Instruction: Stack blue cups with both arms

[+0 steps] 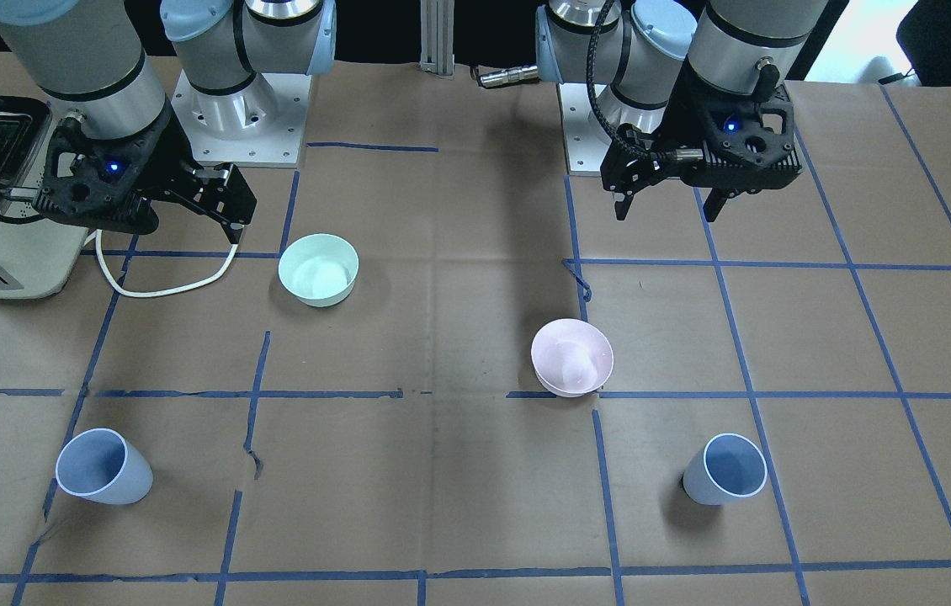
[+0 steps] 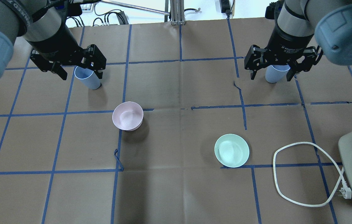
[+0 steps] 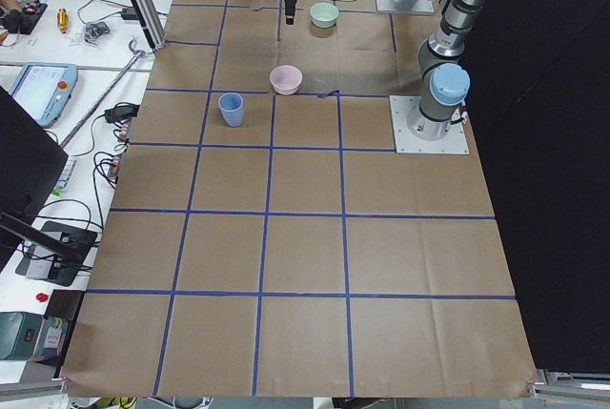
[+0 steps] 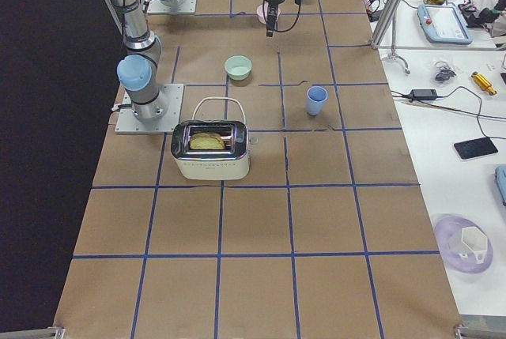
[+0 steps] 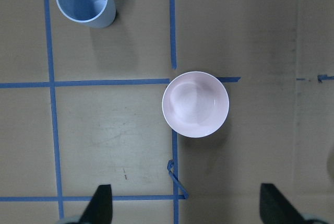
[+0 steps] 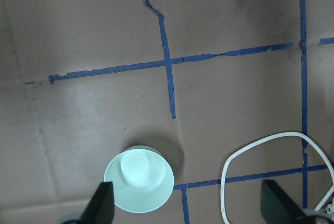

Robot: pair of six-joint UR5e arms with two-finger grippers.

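Tabletop (image 1: 442, 471): blue cups (image 1: 105, 477) (image 1: 725, 481) upright, mouths up

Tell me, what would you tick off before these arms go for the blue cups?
1. The left gripper is open and empty: ok.
2. The right gripper is open and empty: ok.
3. The left-side blue cup and the right-side blue cup stand upright, mouths up: ok.
4. The pink bowl and the mint bowl sit aside from the likely paths: ok.
5. The white cord is clear of the right arm: ok.
6. Each gripper is lined up over its cup: not ok, both hang short of them.
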